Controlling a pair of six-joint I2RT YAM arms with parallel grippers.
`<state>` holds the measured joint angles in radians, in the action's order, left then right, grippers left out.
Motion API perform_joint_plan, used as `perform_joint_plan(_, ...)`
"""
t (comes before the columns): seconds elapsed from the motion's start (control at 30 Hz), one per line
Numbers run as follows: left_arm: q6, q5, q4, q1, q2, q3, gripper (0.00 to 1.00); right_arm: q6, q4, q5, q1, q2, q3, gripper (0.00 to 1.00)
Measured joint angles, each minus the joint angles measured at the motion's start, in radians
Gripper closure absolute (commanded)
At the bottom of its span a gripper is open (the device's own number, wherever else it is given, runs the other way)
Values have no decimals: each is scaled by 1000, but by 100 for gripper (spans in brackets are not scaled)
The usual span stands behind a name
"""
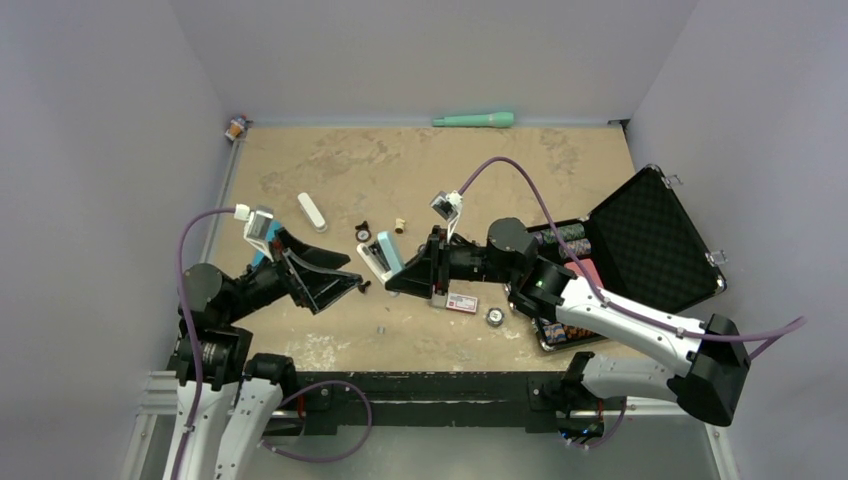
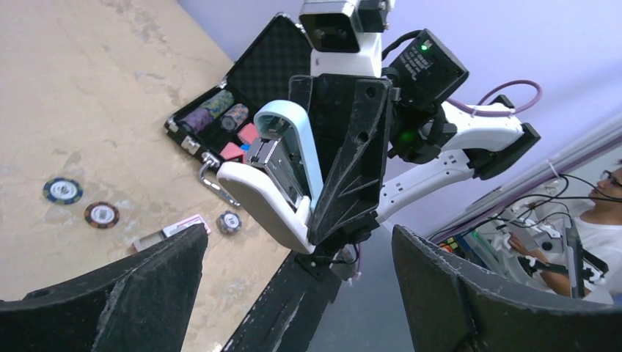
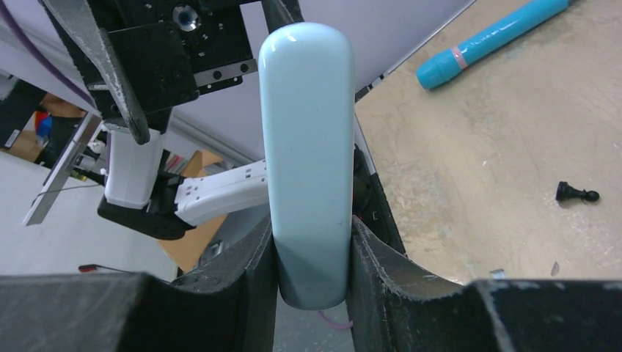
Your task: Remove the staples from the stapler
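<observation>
The stapler (image 1: 381,259), light blue on top with a white base, hangs above the table's middle, hinged open. My right gripper (image 1: 398,279) is shut on it. In the right wrist view the blue top (image 3: 308,147) is pinched between both pads of the right gripper (image 3: 313,229). The left wrist view shows the stapler (image 2: 282,172) with its metal magazine bared, just beyond my left gripper (image 2: 297,246), which stands wide open and empty. From above, the left gripper (image 1: 352,275) sits just left of the stapler. A tiny silvery-grey strip, apparently the staples (image 1: 381,328), lies on the table below the stapler.
An open black chip case (image 1: 640,240) stands at the right. A small clear labelled box (image 1: 461,302) and a poker chip (image 1: 494,316) lie under the right arm. Further back are a white bar (image 1: 312,211), a chess pawn (image 1: 363,232) and a teal marker (image 1: 474,120).
</observation>
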<state>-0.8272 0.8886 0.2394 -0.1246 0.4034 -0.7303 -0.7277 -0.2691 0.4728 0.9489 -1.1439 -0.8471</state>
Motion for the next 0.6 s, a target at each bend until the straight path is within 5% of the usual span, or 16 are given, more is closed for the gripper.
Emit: perform_joint_plan(0.6,-186,50,-370,0,62,90,12,-61,-98,65,42,-37,-79,100)
